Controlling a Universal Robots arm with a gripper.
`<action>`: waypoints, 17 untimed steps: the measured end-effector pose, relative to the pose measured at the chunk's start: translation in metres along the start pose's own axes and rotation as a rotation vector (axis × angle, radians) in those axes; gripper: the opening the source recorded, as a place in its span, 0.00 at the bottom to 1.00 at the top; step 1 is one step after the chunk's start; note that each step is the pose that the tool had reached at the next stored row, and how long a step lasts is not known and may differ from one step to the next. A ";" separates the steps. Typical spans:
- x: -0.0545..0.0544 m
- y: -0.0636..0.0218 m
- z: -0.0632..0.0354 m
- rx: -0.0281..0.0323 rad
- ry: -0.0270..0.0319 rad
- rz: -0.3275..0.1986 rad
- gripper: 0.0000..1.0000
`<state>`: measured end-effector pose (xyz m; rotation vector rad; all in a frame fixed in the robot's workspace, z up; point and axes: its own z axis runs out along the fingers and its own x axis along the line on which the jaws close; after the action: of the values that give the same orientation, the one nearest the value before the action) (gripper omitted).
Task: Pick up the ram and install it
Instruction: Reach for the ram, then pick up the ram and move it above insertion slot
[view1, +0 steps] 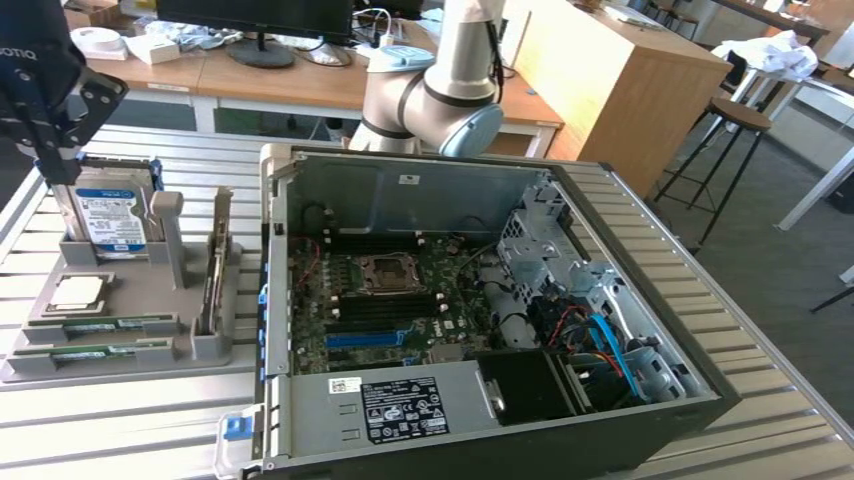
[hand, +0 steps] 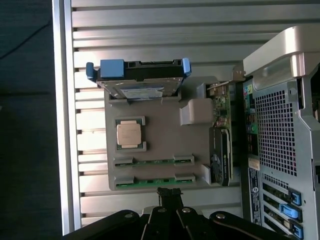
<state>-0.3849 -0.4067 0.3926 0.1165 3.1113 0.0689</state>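
Gripper: black two-finger gripper (hand: 169, 191), jaws pressed together on nothing, poised just off the tray's edge nearest the sticks.
Ram: two long green circuit-board ram sticks (hand: 154, 161) seated in shaped slots of the grey moulded tray (hand: 160, 135), likely to fix their pickup position; neither lifted.
Destination: open black computer case (view1: 400, 195) beside the tray, side panel off, green motherboard (view1: 387, 310) exposed for access from above.
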 end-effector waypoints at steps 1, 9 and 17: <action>0.002 -0.0002 0.0000 0.0000 -0.0001 0.000 0.10; 0.004 -0.0003 -0.0001 0.0000 -0.0003 0.000 0.10; 0.004 -0.0003 -0.0001 -0.0001 -0.0003 -0.001 0.10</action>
<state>-0.3890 -0.4067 0.3925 0.1150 3.1111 0.0690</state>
